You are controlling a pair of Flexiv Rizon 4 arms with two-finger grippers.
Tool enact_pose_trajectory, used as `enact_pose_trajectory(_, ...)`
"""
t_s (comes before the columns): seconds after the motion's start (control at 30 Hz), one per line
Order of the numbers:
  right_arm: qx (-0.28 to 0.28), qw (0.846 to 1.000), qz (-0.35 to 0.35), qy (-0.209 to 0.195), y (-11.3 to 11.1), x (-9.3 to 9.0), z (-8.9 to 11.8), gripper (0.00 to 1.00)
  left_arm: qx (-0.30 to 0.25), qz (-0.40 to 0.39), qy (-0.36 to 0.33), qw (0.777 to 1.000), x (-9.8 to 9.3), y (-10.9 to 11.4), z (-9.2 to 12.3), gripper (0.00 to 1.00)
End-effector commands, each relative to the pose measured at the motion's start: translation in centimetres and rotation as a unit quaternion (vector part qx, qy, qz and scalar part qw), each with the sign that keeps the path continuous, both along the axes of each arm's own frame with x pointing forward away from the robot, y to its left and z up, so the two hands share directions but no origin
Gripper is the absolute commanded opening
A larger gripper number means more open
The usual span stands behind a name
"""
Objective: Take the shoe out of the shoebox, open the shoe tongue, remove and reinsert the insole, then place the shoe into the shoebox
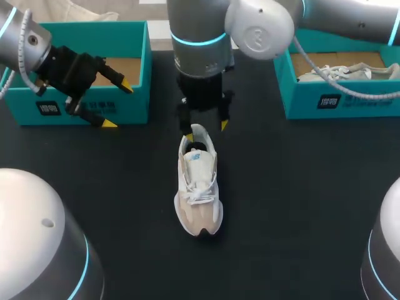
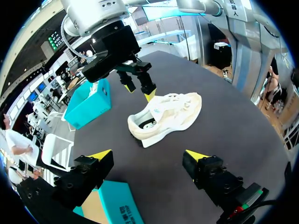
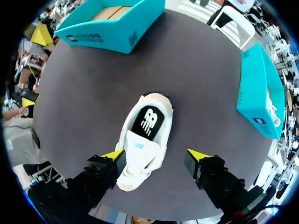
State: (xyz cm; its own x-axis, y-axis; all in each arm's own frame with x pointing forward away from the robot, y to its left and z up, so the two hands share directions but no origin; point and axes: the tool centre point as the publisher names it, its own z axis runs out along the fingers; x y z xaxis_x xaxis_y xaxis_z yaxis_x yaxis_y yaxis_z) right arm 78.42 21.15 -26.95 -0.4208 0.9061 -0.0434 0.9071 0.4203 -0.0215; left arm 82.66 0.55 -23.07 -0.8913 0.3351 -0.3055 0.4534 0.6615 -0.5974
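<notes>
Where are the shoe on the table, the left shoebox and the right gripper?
shoe (image 1: 200, 189): head view, on its laces.
left shoebox (image 1: 94, 37): head view, inner face of its back wall.
right gripper (image 1: 205, 130): head view, midway between its yellow tips.

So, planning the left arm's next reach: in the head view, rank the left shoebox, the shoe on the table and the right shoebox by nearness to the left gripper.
From the left gripper:
1. left shoebox, directly beside it on the left side.
2. shoe, mid-table.
3. right shoebox, far right side.
</notes>
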Motion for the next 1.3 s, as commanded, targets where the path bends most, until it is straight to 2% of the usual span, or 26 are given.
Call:
enact_pose_trajectory(0.03,-0.031,0.999,0.035,-0.014,0.8,-0.1,0.2,1.0,0.002,0.0,0.0,1.0,0.0,0.0,0.0,1.0)
enact_pose_trajectory(0.17,-0.031,0.999,0.035,-0.014,0.8,-0.1,0.2,1.0,0.002,0.0,0.0,1.0,0.0,0.0,0.0,1.0)
enact_pose_trajectory(0.23,-0.027,0.984,0.176,-0.007,1.9,0.5,-0.6,1.0,0.002,0.0,0.0,1.0,0.0,0.0,0.0,1.0)
enact_pose_trajectory(0.27,-0.037,0.978,0.207,-0.013,2.1,0.7,-0.6,1.0,0.002,0.0,0.0,1.0,0.0,0.0,0.0,1.0)
enact_pose_trajectory(0.33,-0.06,0.964,0.259,0.017,2.1,1.3,-0.6,1.0,0.002,0.0,0.0,1.0,0.0,0.0,0.0,1.0)
enact_pose_trajectory(0.37,-0.051,0.951,0.305,-0.004,2.3,2.0,-0.4,1.0,0.002,0.0,0.0,1.0,0.0,0.0,0.0,1.0)
enact_pose_trajectory(0.4,-0.049,0.946,0.322,-0.006,2.4,2.2,-0.3,1.0,0.002,0.0,0.0,1.0,0.0,0.0,0.0,1.0)
enact_pose_trajectory(0.47,-0.063,0.923,0.379,0.007,2.7,3.3,-0.3,1.0,0.002,0.0,0.0,1.0,0.0,0.0,0.0,1.0)
enact_pose_trajectory(0.63,-0.081,0.902,0.424,0.006,2.4,5.1,-0.7,1.0,0.002,0.0,0.0,1.0,0.0,0.0,0.0,1.0)
enact_pose_trajectory(0.77,-0.097,0.898,0.428,-0.017,2.6,5.3,-1.4,1.0,0.002,0.0,0.0,1.0,0.0,0.0,0.0,1.0)
enact_pose_trajectory(0.83,-0.075,0.898,0.432,-0.039,2.5,5.3,-1.8,1.0,0.002,0.0,0.0,1.0,0.0,0.0,0.0,1.0)
enact_pose_trajectory(1.0,-0.04,0.904,0.422,-0.059,1.9,5.6,-2.6,1.0,0.002,0.0,0.0,1.0,0.0,0.0,0.0,1.0)
enact_pose_trajectory(1.3,-0.034,0.9,0.431,-0.051,1.0,6.6,-4.7,1.0,0.002,0.0,0.0,1.0,0.0,0.0,0.0,1.0)
